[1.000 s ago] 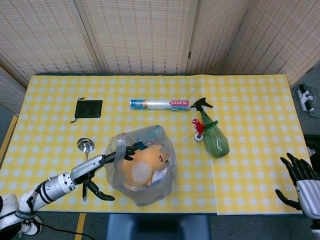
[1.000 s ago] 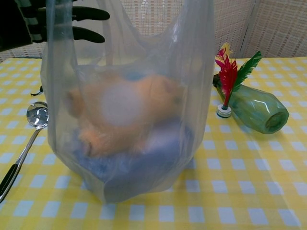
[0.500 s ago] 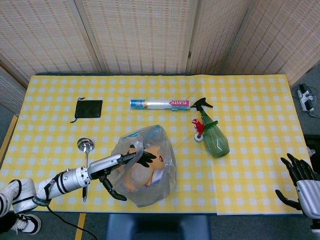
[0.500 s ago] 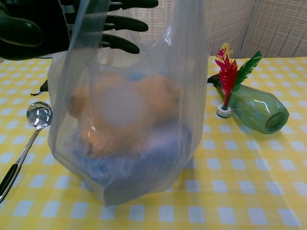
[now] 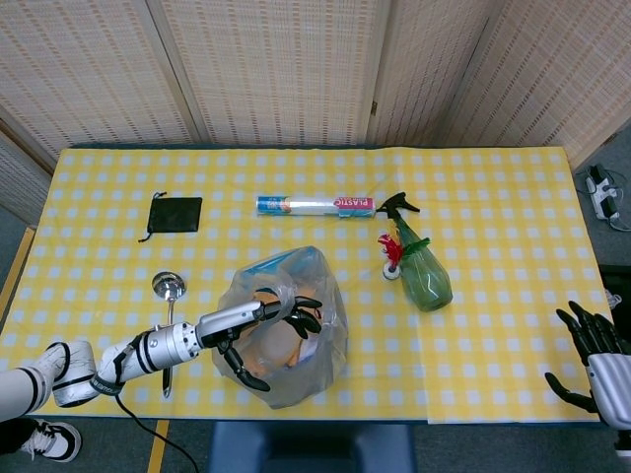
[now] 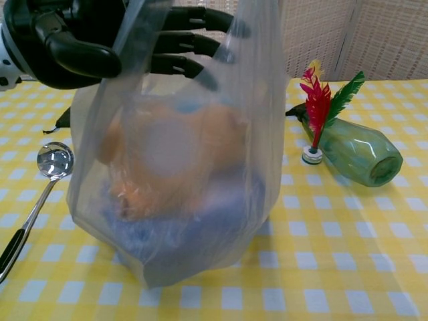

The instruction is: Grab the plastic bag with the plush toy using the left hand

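Reaching over the thin, floppy, slippery plastic bag (image 6: 180,167), the left hand (image 6: 87,40) is spread open; its bunched top is best gripped, the plush toy (image 6: 167,150) looking light.

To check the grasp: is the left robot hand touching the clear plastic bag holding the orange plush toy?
Touching. In the chest view the left robot hand has its fingers inside the clear plastic bag, behind the film at its open top.
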Available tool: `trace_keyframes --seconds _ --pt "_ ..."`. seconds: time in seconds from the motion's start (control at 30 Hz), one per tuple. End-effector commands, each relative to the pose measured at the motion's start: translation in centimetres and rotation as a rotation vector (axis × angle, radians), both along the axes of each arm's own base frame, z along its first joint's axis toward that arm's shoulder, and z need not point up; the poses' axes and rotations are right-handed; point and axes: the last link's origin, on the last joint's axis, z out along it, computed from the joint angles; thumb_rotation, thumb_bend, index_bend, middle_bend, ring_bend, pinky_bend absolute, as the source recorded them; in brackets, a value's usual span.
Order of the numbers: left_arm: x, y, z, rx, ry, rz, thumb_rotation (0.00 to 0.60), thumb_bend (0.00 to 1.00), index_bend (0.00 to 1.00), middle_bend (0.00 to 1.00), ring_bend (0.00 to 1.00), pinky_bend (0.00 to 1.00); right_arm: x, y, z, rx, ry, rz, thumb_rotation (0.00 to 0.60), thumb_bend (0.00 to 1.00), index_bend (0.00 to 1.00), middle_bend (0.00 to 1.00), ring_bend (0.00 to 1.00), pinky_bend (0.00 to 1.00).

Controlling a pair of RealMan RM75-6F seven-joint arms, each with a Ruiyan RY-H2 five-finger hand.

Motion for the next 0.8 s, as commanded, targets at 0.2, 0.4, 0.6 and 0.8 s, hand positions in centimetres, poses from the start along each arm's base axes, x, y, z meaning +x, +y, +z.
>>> trace_keyframes --seconds 0.2,0.4,0.6,0.8 --pt "0.0 -0.5 -0.2 0.023 -0.012 -0.017 0.600 0.09 0.21 0.29 0.21 0.27 0.0 0.0 0.0 0.002 -0.003 0.001 0.600 0.31 0.00 0.00 0.00 0.00" --pt "0.3 -0.5 -0.3 0.034 -0.013 -0.015 0.600 0.10 0.27 0.29 0.20 0.27 0.0 0.0 0.0 0.006 -0.003 0.002 0.600 0.31 0.00 0.00 0.00 0.00" --pt "0.8 -0.2 -0.6 0.040 -0.005 -0.003 0.600 0.10 0.19 0.26 0.19 0.26 0.0 0.1 0.1 0.004 -0.005 0.004 0.600 0.31 0.00 0.00 0.00 0.00" --pt "1.8 -0.3 -1.1 -0.015 -0.022 0.001 0.600 0.10 0.16 0.25 0.18 0.26 0.0 0.1 0.1 0.006 -0.008 0.012 0.600 0.31 0.00 0.00 0.00 0.00"
